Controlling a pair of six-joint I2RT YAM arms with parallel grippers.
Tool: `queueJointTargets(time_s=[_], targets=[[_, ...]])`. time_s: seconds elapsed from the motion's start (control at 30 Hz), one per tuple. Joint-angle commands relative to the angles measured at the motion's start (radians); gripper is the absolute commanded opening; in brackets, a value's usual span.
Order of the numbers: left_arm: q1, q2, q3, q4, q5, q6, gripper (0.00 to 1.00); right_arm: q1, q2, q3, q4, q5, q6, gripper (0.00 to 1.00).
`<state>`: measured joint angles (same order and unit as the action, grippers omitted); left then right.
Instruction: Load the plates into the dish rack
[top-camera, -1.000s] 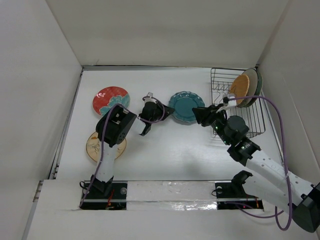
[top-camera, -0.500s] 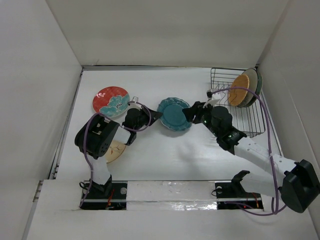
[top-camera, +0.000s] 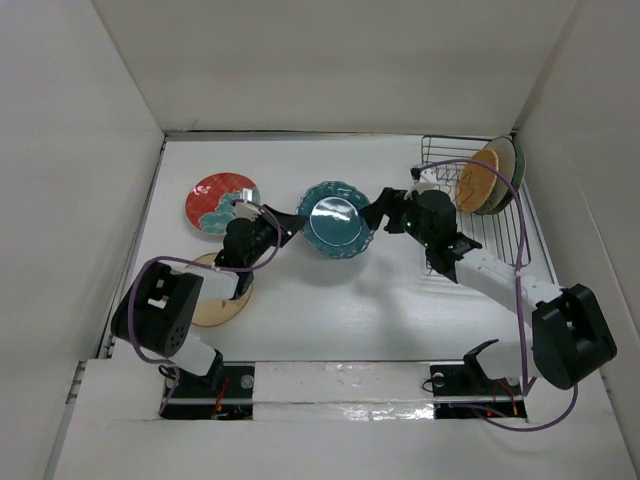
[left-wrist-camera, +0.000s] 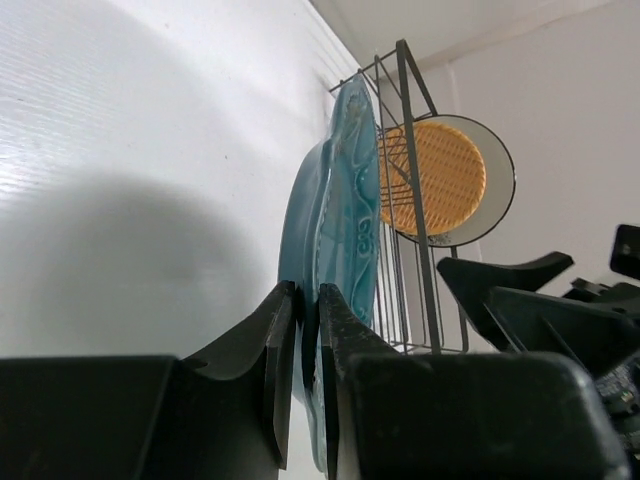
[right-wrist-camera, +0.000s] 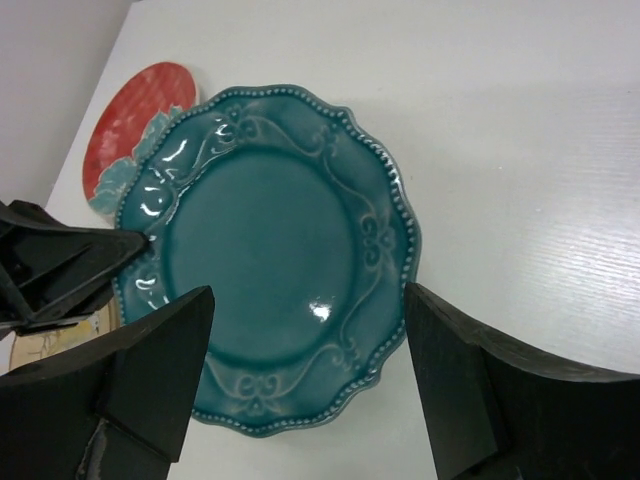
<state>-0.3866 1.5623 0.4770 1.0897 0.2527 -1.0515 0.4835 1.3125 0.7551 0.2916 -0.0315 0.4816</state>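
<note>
The scalloped dark teal plate (top-camera: 335, 220) is tilted up off the table, and my left gripper (top-camera: 293, 222) is shut on its left rim. In the left wrist view the plate (left-wrist-camera: 345, 190) stands on edge between my closed fingers (left-wrist-camera: 340, 330). My right gripper (top-camera: 374, 212) is open at the plate's right side, facing its top face (right-wrist-camera: 260, 250), with the fingers (right-wrist-camera: 160, 370) wide apart and not touching it. The black wire dish rack (top-camera: 500, 235) at the back right holds the orange woven-look plate (top-camera: 474, 183) upright, with more plates behind it.
The red-and-teal plate (top-camera: 220, 198) lies flat at the back left. The tan plate (top-camera: 215, 295) lies near the front left, partly under my left arm. White walls enclose the table on three sides. The rack (left-wrist-camera: 408, 150) and orange plate (left-wrist-camera: 440, 175) show beyond the teal plate.
The teal plate has moved left from the table's middle and tilted up in my left gripper. My left arm has drawn back to the left, and my right gripper has followed the plate leftward.
</note>
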Motion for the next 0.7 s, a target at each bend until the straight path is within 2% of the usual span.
queueJointTargets(time_s=[0.0, 0.27, 0.43, 0.5, 0.63, 0.67], targets=[[0.014, -0.159, 0.003, 0.152, 0.023, -0.038, 0.00, -0.019, 0.010, 0.073, 0.031, -0.021, 0.009, 0.83], [0.014, -0.327, 0.015, 0.029, 0.051, 0.008, 0.00, -0.039, 0.071, 0.084, 0.040, -0.113, -0.006, 0.90], [0.014, -0.375, 0.015, 0.010, 0.088, -0.004, 0.00, -0.039, 0.094, 0.066, 0.127, -0.292, 0.003, 0.89], [0.014, -0.386, 0.028, -0.014, 0.102, -0.001, 0.00, -0.048, 0.094, 0.044, 0.181, -0.368, 0.038, 0.84], [0.014, -0.406, 0.052, -0.042, 0.125, 0.004, 0.00, -0.069, 0.117, -0.008, 0.349, -0.513, 0.098, 0.64], [0.014, -0.409, 0.058, -0.043, 0.132, 0.004, 0.00, -0.085, 0.123, -0.023, 0.372, -0.539, 0.112, 0.48]])
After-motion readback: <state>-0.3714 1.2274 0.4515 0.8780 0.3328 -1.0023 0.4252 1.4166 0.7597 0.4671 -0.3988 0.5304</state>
